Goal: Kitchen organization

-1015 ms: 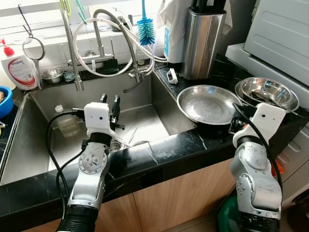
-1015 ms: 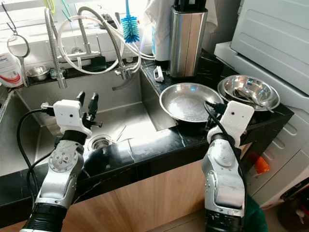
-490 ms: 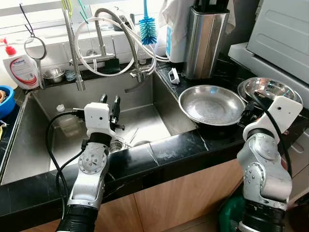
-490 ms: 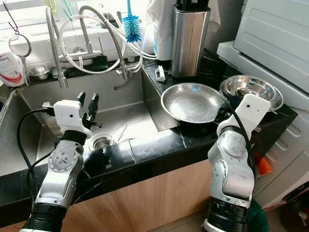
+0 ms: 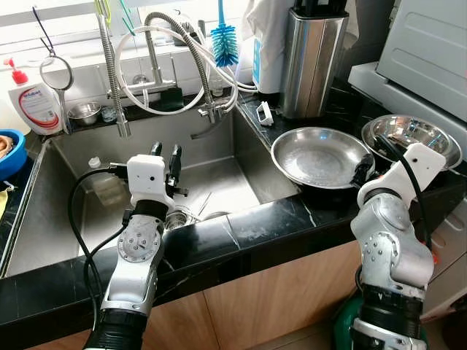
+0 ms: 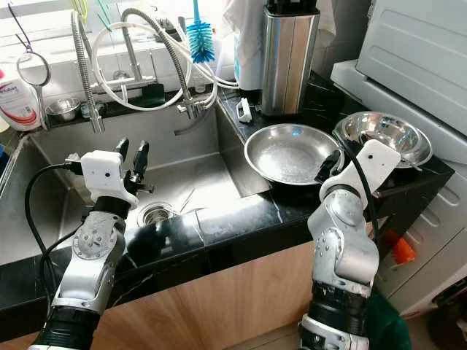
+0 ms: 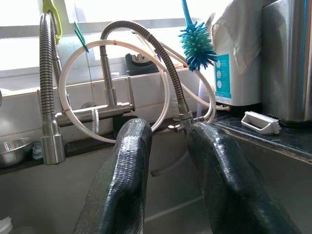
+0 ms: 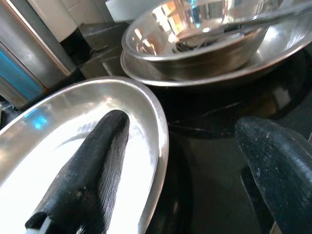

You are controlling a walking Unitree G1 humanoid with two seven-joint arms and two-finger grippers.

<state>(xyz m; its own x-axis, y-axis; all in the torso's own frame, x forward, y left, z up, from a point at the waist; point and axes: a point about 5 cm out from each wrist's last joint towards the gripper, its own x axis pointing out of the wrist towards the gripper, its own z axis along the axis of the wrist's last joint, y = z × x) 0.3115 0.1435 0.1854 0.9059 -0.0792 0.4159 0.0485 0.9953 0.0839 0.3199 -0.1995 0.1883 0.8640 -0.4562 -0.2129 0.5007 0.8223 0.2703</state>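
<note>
A wide steel pan (image 5: 317, 154) sits on the black counter to the right of the sink (image 5: 219, 182). Behind it to the right are stacked steel bowls (image 5: 412, 137) with a utensil inside. My right gripper (image 8: 180, 124) is open at the pan's right rim. One of its fingers (image 8: 92, 161) lies over the pan (image 8: 48, 131) and the other is outside the rim, towards the bowls (image 8: 204, 34). My left gripper (image 5: 165, 153) points forward over the sink, open with nothing between its fingers (image 7: 129, 165).
A tall steel knife holder (image 5: 310, 62) stands behind the pan, with a small white brush (image 5: 263, 114) beside it. Faucet hoses (image 5: 157, 65) and a blue bottle brush (image 5: 222, 44) hang over the sink. A soap bottle (image 5: 29, 102) and blue bowl (image 5: 7, 149) are far left, a white appliance (image 5: 430, 51) right.
My right arm has swung in towards the pan, bringing its fingers to the pan's right rim. The left arm has not moved. The camera has shifted slightly.
</note>
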